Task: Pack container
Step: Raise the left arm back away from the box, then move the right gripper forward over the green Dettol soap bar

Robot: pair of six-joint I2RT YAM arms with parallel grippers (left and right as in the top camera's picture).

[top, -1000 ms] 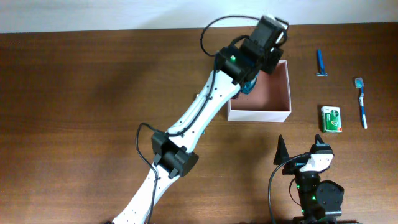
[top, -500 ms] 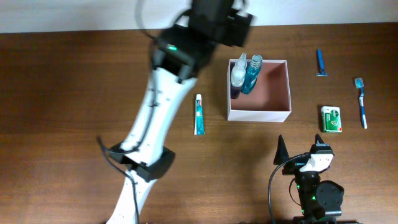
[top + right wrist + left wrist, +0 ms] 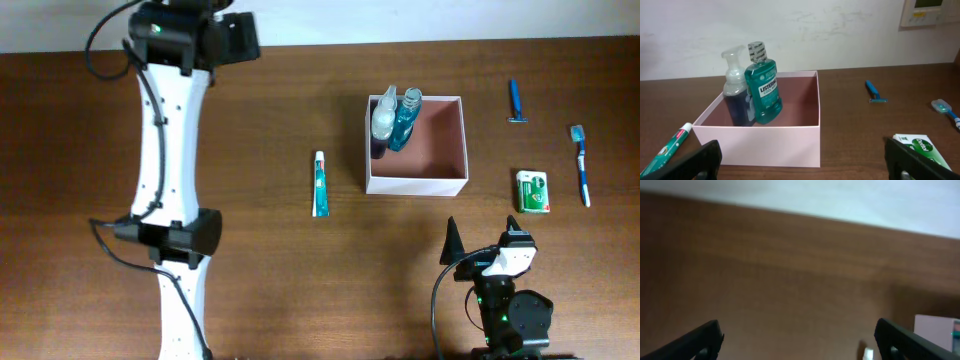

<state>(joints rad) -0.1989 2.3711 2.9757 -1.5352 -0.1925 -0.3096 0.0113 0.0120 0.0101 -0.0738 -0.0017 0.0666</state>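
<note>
The container (image 3: 416, 185) is a square white box with a pinkish inside, right of the table's middle. At its left wall stand a clear foam pump bottle (image 3: 383, 120) and a green mouthwash bottle (image 3: 405, 122). My left gripper (image 3: 240, 40) is far off at the back left, open and empty over bare wood (image 3: 799, 345); its view catches a corner of the container (image 3: 935, 330). My right gripper (image 3: 483, 245) rests near the front edge, open, facing the container's front wall (image 3: 765, 145) with the mouthwash (image 3: 764, 87) and the pump bottle (image 3: 734, 90) inside.
A toothpaste tube (image 3: 320, 184) lies left of the box. To its right lie a blue razor (image 3: 515, 102), a toothbrush (image 3: 581, 165) and a green-and-white packet (image 3: 532, 190). The left arm's long white links (image 3: 165, 180) stretch along the left side.
My left gripper has opened and left the mouthwash bottle standing in the container, then swung away to the table's back left. The right arm has stayed still.
</note>
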